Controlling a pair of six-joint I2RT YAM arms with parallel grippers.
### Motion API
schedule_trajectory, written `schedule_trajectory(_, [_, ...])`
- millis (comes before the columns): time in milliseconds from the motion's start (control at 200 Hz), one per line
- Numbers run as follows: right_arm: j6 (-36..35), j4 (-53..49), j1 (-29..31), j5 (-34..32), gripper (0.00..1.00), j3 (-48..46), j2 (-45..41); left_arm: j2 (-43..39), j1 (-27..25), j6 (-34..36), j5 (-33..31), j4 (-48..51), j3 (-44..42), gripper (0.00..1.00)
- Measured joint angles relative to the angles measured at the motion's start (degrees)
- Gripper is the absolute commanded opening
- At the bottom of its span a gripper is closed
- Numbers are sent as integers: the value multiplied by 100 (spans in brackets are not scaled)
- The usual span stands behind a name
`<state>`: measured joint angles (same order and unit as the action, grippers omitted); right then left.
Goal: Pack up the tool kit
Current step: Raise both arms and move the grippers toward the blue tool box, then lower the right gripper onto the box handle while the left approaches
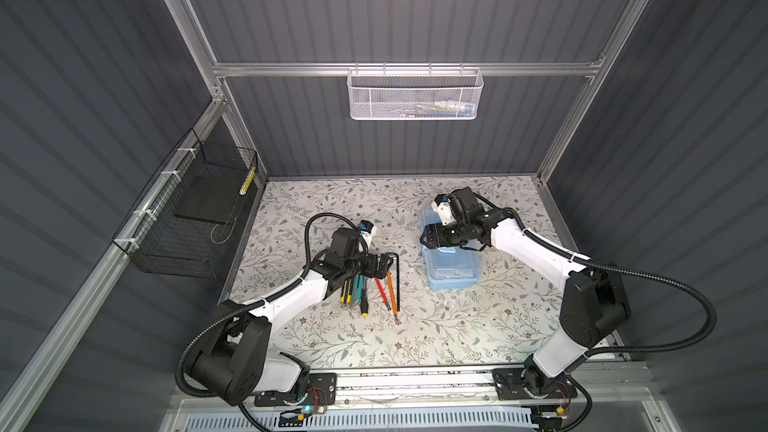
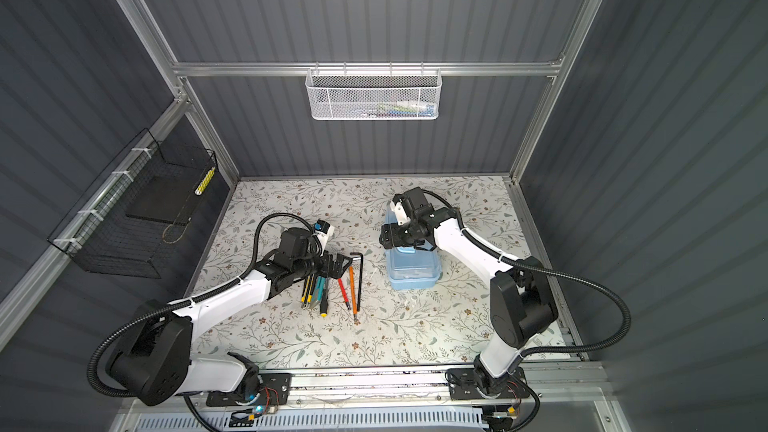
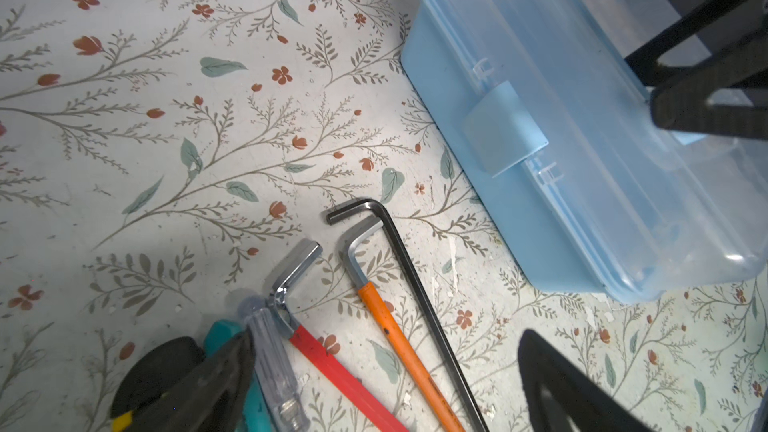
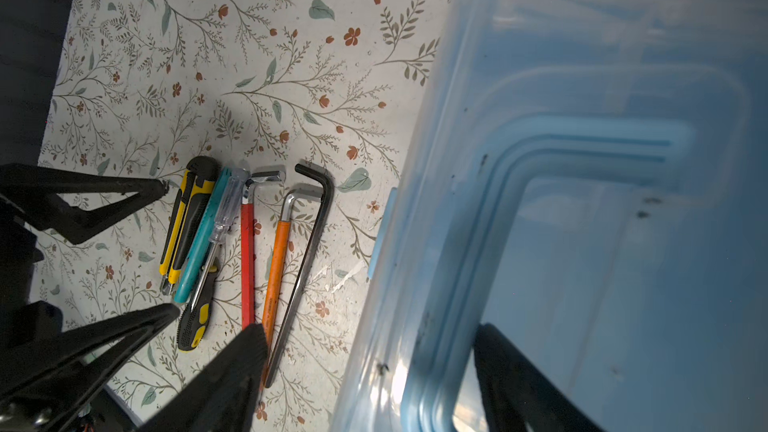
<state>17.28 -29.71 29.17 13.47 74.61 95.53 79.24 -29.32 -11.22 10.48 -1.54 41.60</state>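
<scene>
Tool kit [image 1: 453, 268] sits with its lid down on the floral table [image 1: 457, 334]. It is directly beneath my right pincer [image 1: 424, 238] and ahead of the left pincer [image 1: 386, 264], clear of its fingertips. The right pincer's jaws stand wide, astride the kit's latch-side edge, with one finger over the clear lid and the other outside the wall, above the table. Whether either finger touches the plastic I cannot tell.

My left pincer is spread wide, holding nothing, low over the head ends of a row of tools. Within its gap lie a long black hex key [image 3: 417, 284], nearest the kit, then an orange-sleeved hex key [image 3: 400, 342], a red-sleeved hex key [image 3: 332, 363] and a clear-handled screwdriver [image 3: 272, 359]. Under one of its fingers sit a yellow-and-black utility knife [image 4: 187, 218] and a teal cutter [image 3: 220, 330]. A stubby black-and-yellow handle [image 4: 195, 322] lies at the tip of the screwdriver's shaft.
</scene>
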Motion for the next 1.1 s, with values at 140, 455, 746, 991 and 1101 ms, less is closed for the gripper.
schedule_trajectory(140, [74, 267, -20, 306, 81, -96, 0, 94, -4, 0, -17, -33, 0, 100])
schedule_trajectory(455, [1078, 2159, -791, 2267, 75, -1394, -535, 549, -256, -7, -116, -240, 2, 100])
schedule_trajectory(746, [2345, 3873, -1040, 3630, 74, -1860, -503, 1252, -949, -205, -146, -739, 328, 100])
schedule_trajectory(991, [1335, 2024, -837, 2326, 78, -962, -518, 1600, -1191, -269, -304, -887, 616, 100])
schedule_trajectory(1101, [804, 1196, -647, 1587, 79, -435, -531, 1604, -1191, -282, -372, -887, 625, 100])
